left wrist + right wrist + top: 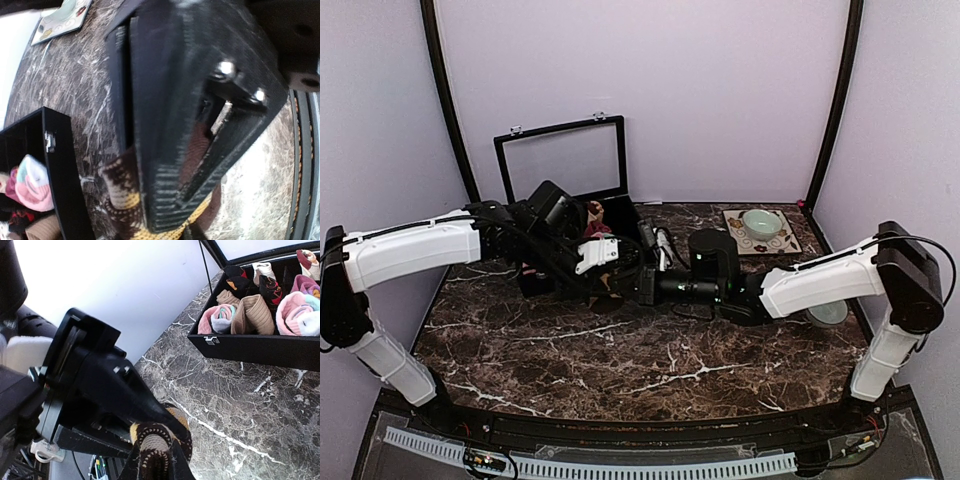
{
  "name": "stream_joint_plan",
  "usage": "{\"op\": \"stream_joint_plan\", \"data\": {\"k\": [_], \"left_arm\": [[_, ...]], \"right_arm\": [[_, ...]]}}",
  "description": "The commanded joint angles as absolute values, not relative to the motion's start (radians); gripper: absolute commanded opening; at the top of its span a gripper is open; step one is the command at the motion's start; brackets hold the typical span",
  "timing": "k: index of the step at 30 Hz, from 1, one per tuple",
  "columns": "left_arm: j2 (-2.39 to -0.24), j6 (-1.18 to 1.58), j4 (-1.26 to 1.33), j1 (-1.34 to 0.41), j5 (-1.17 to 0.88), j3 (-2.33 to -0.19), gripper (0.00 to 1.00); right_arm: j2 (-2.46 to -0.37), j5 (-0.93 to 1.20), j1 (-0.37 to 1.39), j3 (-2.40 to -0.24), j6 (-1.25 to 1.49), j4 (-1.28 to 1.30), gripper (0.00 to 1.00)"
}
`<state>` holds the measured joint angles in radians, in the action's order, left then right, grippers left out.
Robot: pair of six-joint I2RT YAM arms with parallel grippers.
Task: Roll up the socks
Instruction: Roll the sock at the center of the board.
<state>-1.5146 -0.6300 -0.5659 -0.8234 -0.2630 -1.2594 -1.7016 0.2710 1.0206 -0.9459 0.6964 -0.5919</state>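
The dark brown sock with tan checks (158,439) is a tight roll held well above the marble table, between both grippers. It also shows in the left wrist view (119,196). My right gripper (155,466) is shut on the sock, with a finger on each side of the roll. My left gripper (186,200) is shut on the same sock from the opposite side. In the top view the two grippers, left (610,272) and right (640,286), meet in front of the black box (532,284). A pink roll with mint and white (296,314) lies in the box.
The open black box (250,347) holds several rolled socks, and its lid (560,160) stands up at the back. A pale bowl on a patterned mat (760,222) sits at the back right. A black cylinder (713,255) and a greenish plate (828,313) are near the right arm.
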Motion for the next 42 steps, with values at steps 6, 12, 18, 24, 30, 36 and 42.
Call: {"op": "stream_joint_plan", "data": {"k": [6,12,18,24,30,36,42], "left_arm": [[-1.497,-0.624,-0.465,-0.841,-0.042,-1.231,0.0],[-1.513,-0.601,-0.594,-0.823,-0.364,-1.287,0.0],[-1.595,-0.599,-0.82,-0.767,-0.774,-1.44,0.0],[-1.624,-0.648,-0.938,-0.744,-0.952,-1.525,0.0],[-1.662,-0.681,-0.995,-0.742,-0.961,-1.557,0.0],[-1.657,-0.637,-0.927,-0.742,-0.823,-1.537,0.0],[-1.648,-0.634,-0.908,-0.743,-0.788,-1.543,0.0]], "right_arm": [[-1.725,0.31,1.028,-0.985,0.834,-0.706,0.0],[-1.718,0.348,1.036,-1.025,0.691,-0.591,0.36],[-1.619,0.38,1.051,-0.912,0.426,-0.612,0.42],[-1.564,0.514,1.051,-0.904,0.33,-0.555,0.36],[-1.584,0.693,1.041,-0.944,0.335,-0.477,0.32],[-1.584,0.675,1.035,-0.953,0.305,-0.365,0.36],[-1.586,0.696,1.021,-0.981,0.274,-0.278,0.27]]}}
